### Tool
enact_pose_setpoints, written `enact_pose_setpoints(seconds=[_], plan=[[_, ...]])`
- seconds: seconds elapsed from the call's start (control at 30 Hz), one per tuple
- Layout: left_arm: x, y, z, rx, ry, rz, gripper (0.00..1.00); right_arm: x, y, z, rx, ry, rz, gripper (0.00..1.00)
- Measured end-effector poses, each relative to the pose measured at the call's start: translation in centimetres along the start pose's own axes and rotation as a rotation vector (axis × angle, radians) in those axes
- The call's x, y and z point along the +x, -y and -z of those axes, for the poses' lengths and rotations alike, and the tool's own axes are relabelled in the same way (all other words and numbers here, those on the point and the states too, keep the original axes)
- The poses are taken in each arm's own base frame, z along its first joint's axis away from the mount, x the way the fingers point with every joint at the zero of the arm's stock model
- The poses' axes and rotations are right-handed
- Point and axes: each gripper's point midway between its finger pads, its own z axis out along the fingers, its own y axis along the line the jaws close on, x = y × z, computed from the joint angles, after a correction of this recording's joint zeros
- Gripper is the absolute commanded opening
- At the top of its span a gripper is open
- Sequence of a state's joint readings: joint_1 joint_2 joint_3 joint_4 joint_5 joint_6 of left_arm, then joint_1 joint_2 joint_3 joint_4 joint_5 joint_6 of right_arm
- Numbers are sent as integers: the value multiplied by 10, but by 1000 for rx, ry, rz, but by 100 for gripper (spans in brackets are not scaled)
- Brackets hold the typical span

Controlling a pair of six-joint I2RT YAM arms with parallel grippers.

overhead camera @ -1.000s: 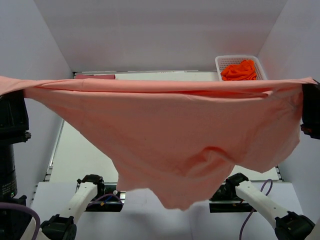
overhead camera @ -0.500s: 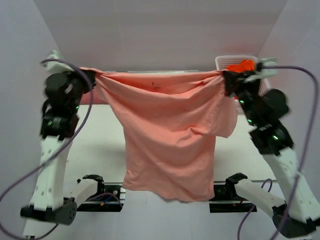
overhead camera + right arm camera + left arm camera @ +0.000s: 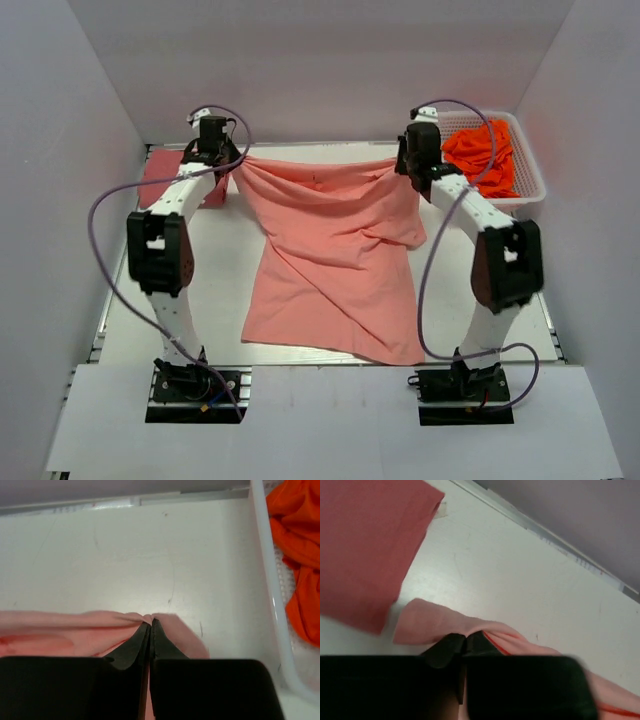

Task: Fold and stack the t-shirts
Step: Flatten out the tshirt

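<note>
A light salmon-pink t-shirt (image 3: 330, 255) lies spread on the table, its far edge pulled taut between both arms. My left gripper (image 3: 232, 160) is shut on the shirt's far left corner (image 3: 435, 625); in the left wrist view the black jaws meet at the left gripper (image 3: 465, 637). My right gripper (image 3: 405, 160) is shut on the far right corner (image 3: 125, 622), and the right gripper (image 3: 150, 623) pinches the cloth fold. A darker rose-red t-shirt (image 3: 170, 175) lies folded flat at the far left, also in the left wrist view as the red shirt (image 3: 365, 545).
A white basket (image 3: 530, 190) at the far right holds orange cloth (image 3: 482, 150); its rim (image 3: 267, 580) runs just right of my right gripper. White walls close in the table on three sides. Purple cables loop off both arms.
Both arms have swung from high near the camera down to the table's far edge, carrying the pink shirt. It hung in the air before; now it lies on the table.
</note>
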State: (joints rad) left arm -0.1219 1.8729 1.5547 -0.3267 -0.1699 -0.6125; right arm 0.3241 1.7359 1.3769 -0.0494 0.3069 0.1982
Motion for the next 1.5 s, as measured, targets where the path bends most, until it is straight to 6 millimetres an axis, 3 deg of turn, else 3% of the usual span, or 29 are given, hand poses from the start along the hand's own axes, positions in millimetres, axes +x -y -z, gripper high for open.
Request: enact_pose_setpoints(seconds=[0.03,0.07,0.13,0.2,0.27,0.37,0.5,0.67,0.77,0.83,0.93,1.0,1.13,1.27,1.37,1.5], plan=[[-3,5,-19,4,4,-11,66,-1,3,-17,12,-11,-4,15],[-5,11,-38,9,-2,-20,98,-8,4,-34,18,-7,-13,49],[-16,31,-72,39,0,-23,100,-21,6,-71,37,-2,-29,76],[-27,49,-96,86,7,-34,100,-35,6,-99,50,3,-30,89],[-22,54,-99,110,-26,-50,100,-37,9,-109,58,-16,-25,90],[0,47,-80,118,-104,-78,100,-20,10,-93,41,-76,-21,90],[48,30,-27,141,-239,-89,100,31,11,-26,-16,-193,-39,90],[101,33,58,260,-363,-85,100,70,6,49,-104,-260,-98,90],[140,41,100,335,-445,-100,100,105,5,74,-127,-323,-113,90],[170,38,120,357,-512,-120,100,138,8,90,-134,-390,-117,90],[219,25,149,363,-630,-144,100,184,14,114,-136,-489,-127,90],[248,8,167,348,-702,-147,100,202,15,126,-144,-537,-137,90],[291,-25,188,289,-813,-143,100,213,7,134,-185,-566,-156,90],[310,-45,195,212,-865,-129,100,207,-11,129,-231,-572,-132,90],[314,-60,195,127,-868,-110,100,183,-30,109,-261,-545,-98,90],[306,-74,187,-1,-819,-76,100,147,-55,66,-280,-479,-77,90]])
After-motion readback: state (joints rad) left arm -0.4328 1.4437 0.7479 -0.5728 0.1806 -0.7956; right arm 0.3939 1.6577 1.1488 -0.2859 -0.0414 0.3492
